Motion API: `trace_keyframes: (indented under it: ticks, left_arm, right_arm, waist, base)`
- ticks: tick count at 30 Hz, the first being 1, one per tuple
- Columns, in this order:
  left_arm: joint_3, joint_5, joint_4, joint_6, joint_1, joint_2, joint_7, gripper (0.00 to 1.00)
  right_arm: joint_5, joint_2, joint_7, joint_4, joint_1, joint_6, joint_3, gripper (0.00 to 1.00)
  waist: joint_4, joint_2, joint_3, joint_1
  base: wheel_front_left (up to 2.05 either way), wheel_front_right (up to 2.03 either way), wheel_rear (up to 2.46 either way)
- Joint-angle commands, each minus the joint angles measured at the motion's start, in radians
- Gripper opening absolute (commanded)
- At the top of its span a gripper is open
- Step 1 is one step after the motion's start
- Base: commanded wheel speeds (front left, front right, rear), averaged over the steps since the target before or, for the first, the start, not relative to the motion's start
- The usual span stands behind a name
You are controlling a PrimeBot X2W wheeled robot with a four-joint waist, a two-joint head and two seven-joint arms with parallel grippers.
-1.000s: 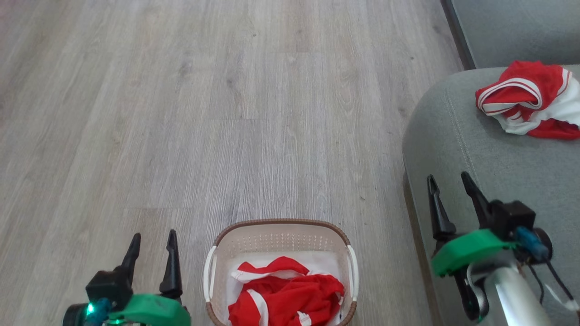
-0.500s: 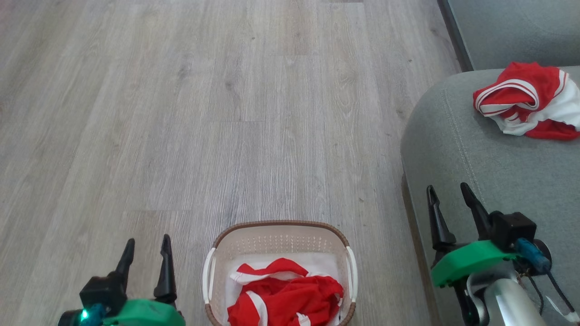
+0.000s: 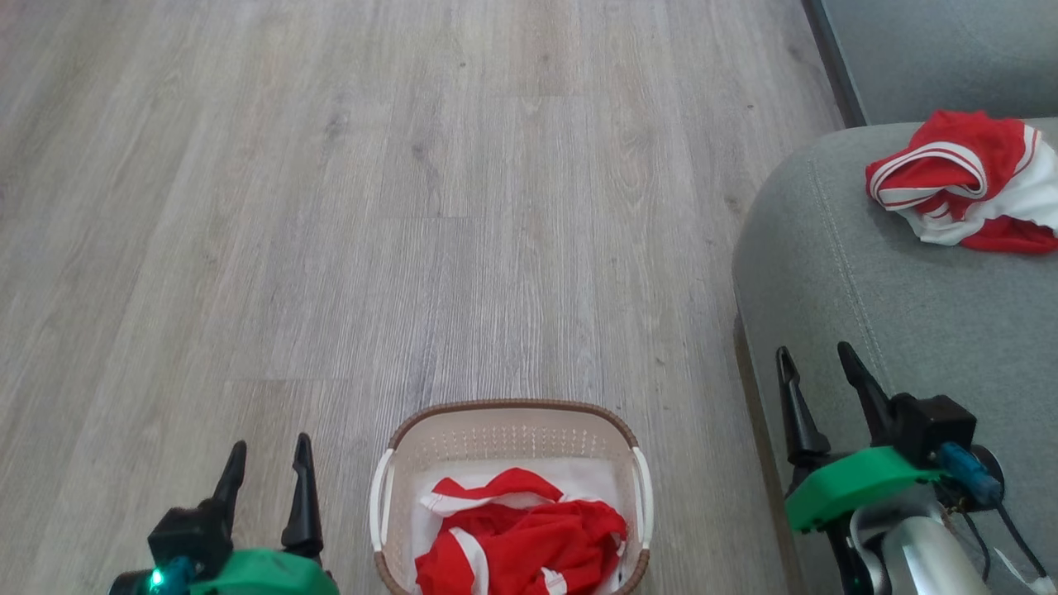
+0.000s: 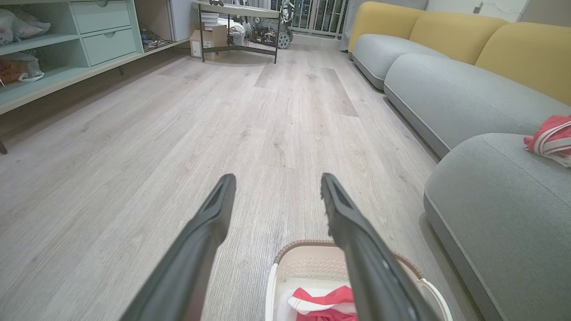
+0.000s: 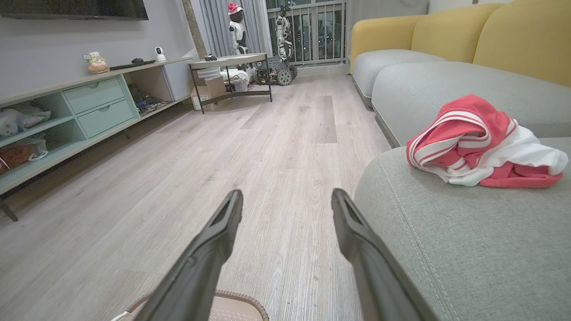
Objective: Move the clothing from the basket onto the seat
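Observation:
The cream basket (image 3: 512,413) with its brown rim stands on the floor at the bottom centre and holds crumpled red and white clothing (image 3: 521,537). A second red and white garment (image 3: 963,182) lies on the grey-green seat (image 3: 868,289) at the right. My left gripper (image 3: 269,459) is open and empty, left of the basket. Open and empty too, my right gripper (image 3: 814,364) hovers over the seat's front corner. The left wrist view has the basket (image 4: 308,258) under my right finger (image 4: 357,232). In the right wrist view the garment (image 5: 477,142) rests on the seat (image 5: 468,232).
Pale wood floor (image 3: 372,207) stretches ahead. A longer grey sofa (image 4: 446,89) with yellow backs runs along the right. Mint-green shelving (image 5: 80,116) lines the left wall, and a low table (image 5: 229,67) stands far off.
Both grippers have drawn back a little toward the bottom of the head view. The basket and both garments stay where they were.

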Motion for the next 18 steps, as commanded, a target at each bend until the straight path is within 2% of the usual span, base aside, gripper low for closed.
trace_keyframes:
  ticks: [1,10,18]
  left_arm:
    - [0.044,0.010,-0.027,-0.005,-0.034,-0.002,-0.012,1.00]
    - [0.033,0.026,-0.002,-0.024,-0.056,-0.013,-0.012,1.00]
    - [-0.066,0.089,0.130,-0.077,-0.185,-0.015,-0.009,1.00]
  right_arm:
    - [0.004,0.003,-0.007,-0.039,-0.025,0.000,0.021,1.00]
    - [0.002,0.003,-0.007,-0.062,-0.036,0.000,0.007,1.00]
    - [-0.031,0.003,-0.007,-0.121,-0.072,0.000,-0.057,1.00]
  waist:
    - [0.000,0.0000,0.004,0.0001]
    - [-0.005,0.0000,0.049,0.0001]
    - [-0.013,0.0000,0.176,0.0001]
  base:
    - [0.00,0.00,0.00]
    - [0.00,0.00,0.00]
    - [0.00,0.00,0.00]
